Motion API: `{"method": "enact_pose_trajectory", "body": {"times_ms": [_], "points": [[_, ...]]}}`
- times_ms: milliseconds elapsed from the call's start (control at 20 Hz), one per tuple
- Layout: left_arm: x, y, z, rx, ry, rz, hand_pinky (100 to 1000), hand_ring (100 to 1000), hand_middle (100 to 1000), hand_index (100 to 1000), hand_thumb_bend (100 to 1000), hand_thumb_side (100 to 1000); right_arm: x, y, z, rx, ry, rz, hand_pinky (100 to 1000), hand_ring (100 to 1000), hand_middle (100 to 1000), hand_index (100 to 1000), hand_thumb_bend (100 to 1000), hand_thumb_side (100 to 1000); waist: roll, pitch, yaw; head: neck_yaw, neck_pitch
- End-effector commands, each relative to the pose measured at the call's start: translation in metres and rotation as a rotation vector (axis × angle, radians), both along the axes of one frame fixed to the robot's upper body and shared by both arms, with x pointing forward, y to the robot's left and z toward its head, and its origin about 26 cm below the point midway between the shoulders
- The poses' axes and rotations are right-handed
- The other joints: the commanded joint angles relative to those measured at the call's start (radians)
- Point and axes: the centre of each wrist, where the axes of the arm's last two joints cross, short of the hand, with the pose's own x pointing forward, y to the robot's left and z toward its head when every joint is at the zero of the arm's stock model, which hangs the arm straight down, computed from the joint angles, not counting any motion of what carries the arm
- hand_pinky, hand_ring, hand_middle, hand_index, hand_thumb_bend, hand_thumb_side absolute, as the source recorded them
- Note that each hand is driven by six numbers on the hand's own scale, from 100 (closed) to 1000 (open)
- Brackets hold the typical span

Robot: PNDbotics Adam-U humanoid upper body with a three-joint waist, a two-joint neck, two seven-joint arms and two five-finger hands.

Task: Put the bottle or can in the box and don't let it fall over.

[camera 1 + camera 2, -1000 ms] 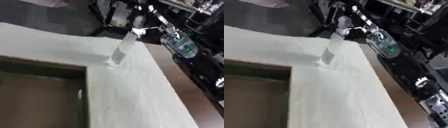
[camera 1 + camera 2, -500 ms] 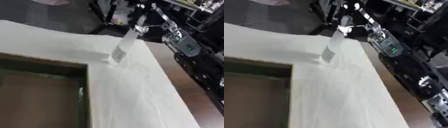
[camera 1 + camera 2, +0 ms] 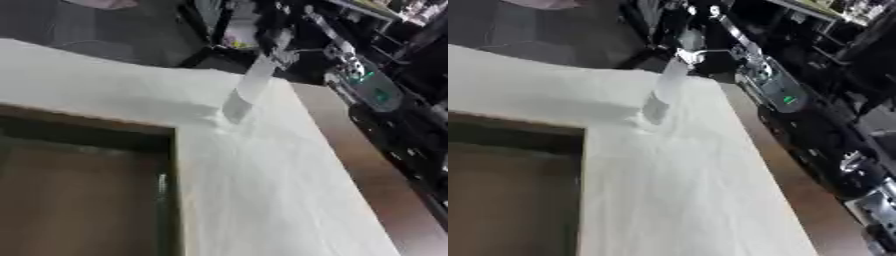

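Note:
A clear bottle (image 3: 244,91) stands upright on the white table (image 3: 262,190), near its far right edge. My right arm (image 3: 372,90), black with a green light, comes in from the right. Its hand (image 3: 273,34) is at the bottle's top, and blur and the dark background hide its fingers. The open brown box (image 3: 171,150) sits at the lower left with its inside in shadow, and the bottle is beyond its far right corner. No left hand shows in either view.
The table's right edge (image 3: 754,150) runs diagonally, with a brown wooden tabletop beside it. Dark equipment and cables (image 3: 842,165) crowd the right side. White tabletop stretches between the box and that edge.
The whole picture has shifted a little, so the camera moved. The bottle stands in the same spot on the table, with my right hand still at its top.

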Motion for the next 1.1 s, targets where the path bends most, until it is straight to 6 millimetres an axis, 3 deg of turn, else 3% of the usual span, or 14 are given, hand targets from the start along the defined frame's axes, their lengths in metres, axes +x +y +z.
{"method": "enact_pose_trajectory", "body": {"times_ms": [50,150,350,600,750,1100], "points": [[-0.002,0.002,-0.003,0.005,0.023,0.014,613,356,764,846,147,866,-0.008,0.0,0.018,-0.072,-0.046,-0.008,952,1000,993,929,417,100,0.006,-0.022,-0.009,-0.001,-0.004],[-0.003,0.002,-0.004,0.003,0.027,0.018,613,356,764,846,148,866,-0.009,-0.001,0.018,-0.083,-0.062,-0.012,957,1000,1000,938,428,100,0.008,-0.023,-0.013,0.0,-0.004],[-0.003,0.003,-0.005,0.006,0.031,0.018,614,356,765,847,147,865,-0.011,-0.005,0.02,-0.064,-0.091,-0.019,968,1000,1000,966,345,124,0.013,-0.029,-0.023,-0.003,0.0],[-0.004,0.004,-0.006,0.004,0.034,0.021,615,357,765,847,147,863,-0.014,-0.006,0.023,-0.039,-0.107,-0.008,970,1000,1000,978,317,159,0.022,-0.037,-0.032,-0.009,0.011],[-0.005,0.005,-0.006,0.003,0.034,0.022,615,357,765,847,146,861,-0.016,-0.007,0.024,-0.045,-0.102,0.007,968,1000,1000,975,349,102,0.029,-0.043,-0.038,-0.011,0.016],[-0.006,0.005,-0.008,-0.008,0.037,0.028,616,357,765,848,145,859,-0.019,-0.004,0.022,-0.158,-0.064,0.04,971,1000,1000,973,410,100,0.044,-0.049,-0.047,-0.002,0.01]]}}
